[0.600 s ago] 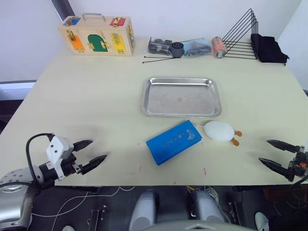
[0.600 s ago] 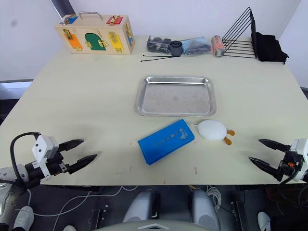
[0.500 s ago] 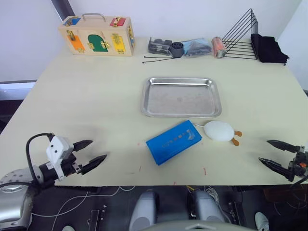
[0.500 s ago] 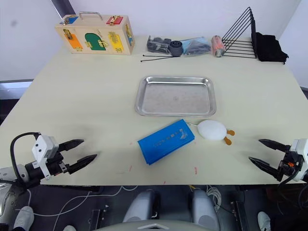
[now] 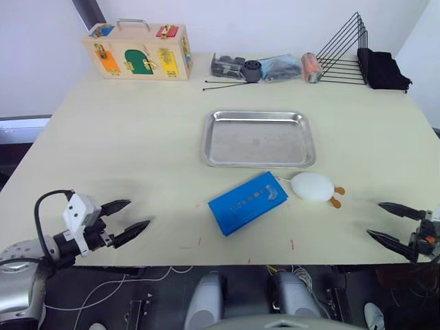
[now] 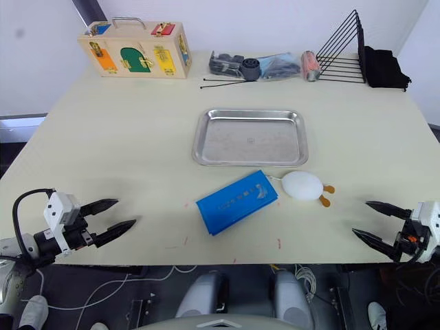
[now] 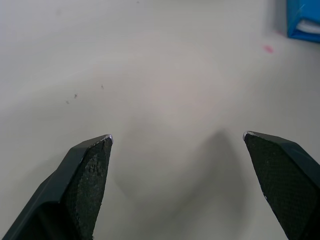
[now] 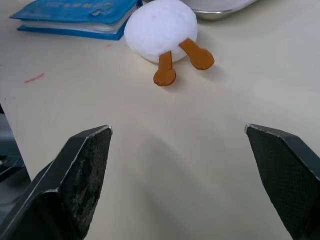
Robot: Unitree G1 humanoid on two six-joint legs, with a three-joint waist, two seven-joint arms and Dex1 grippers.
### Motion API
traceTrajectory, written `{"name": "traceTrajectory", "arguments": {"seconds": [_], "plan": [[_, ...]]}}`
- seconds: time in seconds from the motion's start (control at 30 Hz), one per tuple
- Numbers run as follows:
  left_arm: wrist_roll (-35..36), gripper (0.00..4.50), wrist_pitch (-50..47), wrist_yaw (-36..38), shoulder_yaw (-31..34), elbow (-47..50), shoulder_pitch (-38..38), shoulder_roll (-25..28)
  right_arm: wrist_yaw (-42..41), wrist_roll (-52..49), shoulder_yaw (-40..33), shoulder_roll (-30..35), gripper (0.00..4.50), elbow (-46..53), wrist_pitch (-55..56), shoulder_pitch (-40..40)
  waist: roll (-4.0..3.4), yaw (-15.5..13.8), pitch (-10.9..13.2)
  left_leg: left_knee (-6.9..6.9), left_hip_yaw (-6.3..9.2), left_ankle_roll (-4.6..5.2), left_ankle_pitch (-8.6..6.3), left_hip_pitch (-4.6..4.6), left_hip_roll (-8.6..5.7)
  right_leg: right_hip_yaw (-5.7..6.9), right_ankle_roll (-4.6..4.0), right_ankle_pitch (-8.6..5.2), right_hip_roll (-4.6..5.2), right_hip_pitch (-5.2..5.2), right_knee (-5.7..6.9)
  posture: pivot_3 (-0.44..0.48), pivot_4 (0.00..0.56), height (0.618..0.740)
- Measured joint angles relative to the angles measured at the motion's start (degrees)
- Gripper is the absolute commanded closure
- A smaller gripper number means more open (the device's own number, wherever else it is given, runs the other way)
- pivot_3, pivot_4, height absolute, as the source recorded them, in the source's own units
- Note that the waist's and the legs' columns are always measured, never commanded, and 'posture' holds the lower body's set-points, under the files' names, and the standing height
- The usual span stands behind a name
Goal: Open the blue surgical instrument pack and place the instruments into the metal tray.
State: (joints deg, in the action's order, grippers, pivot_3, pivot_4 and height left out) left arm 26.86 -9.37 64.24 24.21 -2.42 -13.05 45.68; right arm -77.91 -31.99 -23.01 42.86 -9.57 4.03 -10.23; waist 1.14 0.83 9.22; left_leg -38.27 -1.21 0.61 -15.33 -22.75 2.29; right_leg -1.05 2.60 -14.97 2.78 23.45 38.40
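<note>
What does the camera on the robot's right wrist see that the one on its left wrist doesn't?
The right wrist view alone has the white oval pad with its two orange tabs, a rim corner of the metal tray behind it, and the open right gripper.

The left wrist view alone has the open left gripper over bare table, with faint specks and a small red mark.

Both catch part of the blue surgical instrument pack, a mere corner in the left wrist view, and the cream table.

Bright, even light from above; soft shadows on the pale cream desk [image 5: 137, 137]; the shiny steel rectangular tray [image 5: 258, 139] gleams mildly.
</note>
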Motion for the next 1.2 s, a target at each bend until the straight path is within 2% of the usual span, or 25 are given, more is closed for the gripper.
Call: {"name": "traceTrajectory", "arguments": {"seconds": [0.17, 0.2, 0.27, 0.37, 0.4, 0.47, 0.5, 0.53, 0.87, 1.0, 1.2], "plan": [[1.5, 0.04, -1.8, 1.9, -0.4, 4.0, -0.9, 0.1, 4.4, -0.6, 3.1, -1.8, 0.00, 9.7, -5.1, 0.8, 0.00, -0.1, 0.0, -0.01, 0.03, 0.00, 0.00, -0.01, 0.00, 0.00, 0.00, 0.00, 0.02, 0.00, 0.01, 0.000, 0.150, 0.740], [1.8, 0.27, -2.2, 2.2, -0.5, 4.8, -1.0, 0.1, 5.5, -0.8, 3.9, -2.0, 0.26, 11.2, -6.4, 1.2, 0.00, -0.1, 0.0, -0.01, 0.03, 0.00, 0.00, -0.01, 0.00, 0.00, 0.00, 0.00, 0.02, 0.00, 0.01, 0.000, 0.150, 0.740], [2.4, 0.83, -2.7, 2.8, -0.8, 6.4, -1.1, 0.0, 7.3, -0.8, 5.2, -2.5, 0.82, 13.4, -8.2, 2.2, 0.00, -0.2, 0.0, -0.01, 0.04, 0.00, 0.00, -0.01, -0.01, 0.00, 0.00, 0.00, 0.02, 0.00, 0.01, 0.000, 0.150, 0.740], [3.8, 2.19, -3.6, 3.4, -1.9, 8.9, -1.2, -0.2, 10.8, -0.6, 7.3, -3.1, 2.20, 16.2, -11.0, 4.7, 0.00, -0.2, 0.0, -0.01, 0.04, 0.00, 0.00, -0.01, -0.01, 0.00, 0.00, 0.00, 0.02, 0.00, 0.01, 0.000, 0.150, 0.740], [3.9, 2.83, -4.1, 3.5, -2.4, 9.7, -1.2, -0.2, 11.7, -0.2, 8.2, -3.2, 2.81, 17.1, -11.6, 5.7, 0.00, -0.2, 0.0, -0.01, 0.04, 0.00, 0.00, -0.01, -0.01, 0.00, 0.00, 0.00, 0.02, 0.00, 0.01, 0.000, 0.150, 0.740], [3.8, 3.75, -4.2, 3.6, -3.4, 10.3, -1.1, -0.2, 13.2, 0.8, 10.2, -3.4, 3.75, 18.2, -12.4, 7.3, 0.00, -0.1, 0.0, -0.01, 0.04, 0.00, 0.00, -0.01, -0.01, 0.00, 0.00, 0.00, 0.01, 0.00, 0.01, 0.000, 0.150, 0.740], [3.7, 3.97, -4.2, 3.8, -4.3, 10.7, -1.1, -0.1, 14.1, 1.8, 11.6, -3.5, 4.01, 18.7, -12.9, 8.5, 0.00, -0.1, 0.0, -0.01, 0.04, 0.00, 0.00, 0.00, -0.01, -0.01, 0.00, 0.00, 0.01, 0.00, 0.01, 0.000, 0.150, 0.740], [3.7, 4.38, -4.2, 4.0, -5.1, 10.9, -1.0, -0.2, 14.8, 2.5, 12.7, -3.7, 4.39, 19.3, -13.3, 9.5, 0.00, 0.0, 0.0, -0.01, 0.04, 0.00, 0.00, 0.00, -0.02, -0.01, 0.00, 0.00, 0.01, 0.01, 0.01, 0.000, 0.150, 0.740], [1.2, 4.38, -3.9, 4.9, -15.2, 11.2, 3.3, -1.2, 22.5, 17.7, 29.4, -4.4, 4.39, 20.8, -18.7, 25.7, -0.01, -0.1, 0.0, -0.03, 0.04, 0.00, 0.00, -0.07, -0.04, 0.04, -0.01, 0.00, 0.00, 0.03, 0.02, 0.000, 0.150, 0.740], [0.1, 4.38, -3.9, 4.2, -18.4, 11.2, 5.1, -3.0, 23.4, 23.8, 35.3, -4.3, 4.39, 20.4, -20.2, 28.7, 0.00, -0.2, 0.0, -0.03, 0.07, 0.00, 0.00, -0.08, -0.04, 0.07, -0.01, 0.00, 0.01, 0.03, 0.02, 0.000, 0.150, 0.740], [-0.5, 4.38, -3.9, 4.0, -20.5, 11.2, 5.8, -3.6, 24.8, 30.2, 38.9, -4.3, 4.39, 17.5, -20.0, 32.2, 0.00, 0.0, 0.0, -0.04, 0.08, 0.00, 0.00, -0.06, -0.04, 0.07, -0.01, 0.00, 0.00, 0.03, 0.05, 0.000, 0.150, 0.740]]}}
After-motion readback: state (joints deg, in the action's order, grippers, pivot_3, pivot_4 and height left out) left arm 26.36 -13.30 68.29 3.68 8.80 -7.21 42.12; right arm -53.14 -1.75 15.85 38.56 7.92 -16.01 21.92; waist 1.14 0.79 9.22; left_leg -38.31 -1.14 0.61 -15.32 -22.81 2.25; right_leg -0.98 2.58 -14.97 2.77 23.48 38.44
